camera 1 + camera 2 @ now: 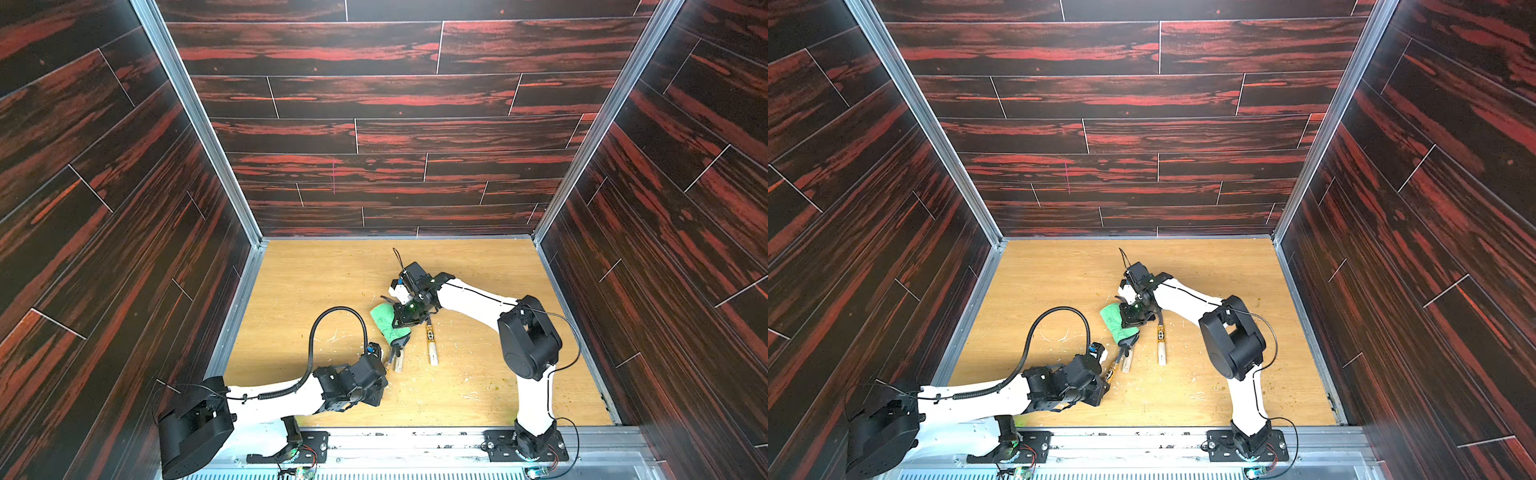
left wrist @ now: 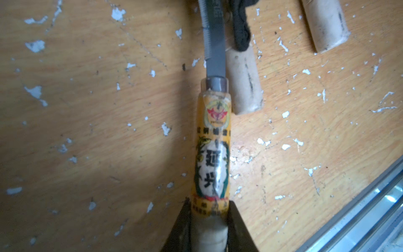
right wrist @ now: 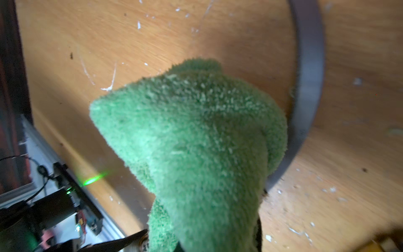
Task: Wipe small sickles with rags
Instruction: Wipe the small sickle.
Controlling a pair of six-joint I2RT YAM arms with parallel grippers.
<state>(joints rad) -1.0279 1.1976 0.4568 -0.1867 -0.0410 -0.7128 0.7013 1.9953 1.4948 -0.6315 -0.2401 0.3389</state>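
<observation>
The left gripper (image 2: 209,216) clamps the labelled sickle (image 2: 212,157) by its handle near the front of the table (image 2: 87,131). The right gripper (image 1: 405,316) pinches the green rag (image 3: 196,141), touching a curved blade (image 3: 309,87). Draw the rag along the blade, away from its teeth.

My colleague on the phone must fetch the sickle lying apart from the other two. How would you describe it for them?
On the wooden table, find the green rag in the right gripper. The lone sickle lies right of it, handle toward the bases. It alone is ungripped and labelled yellow-black: the held sickle sits in the left gripper, the plain-handled sickle shows none.
</observation>
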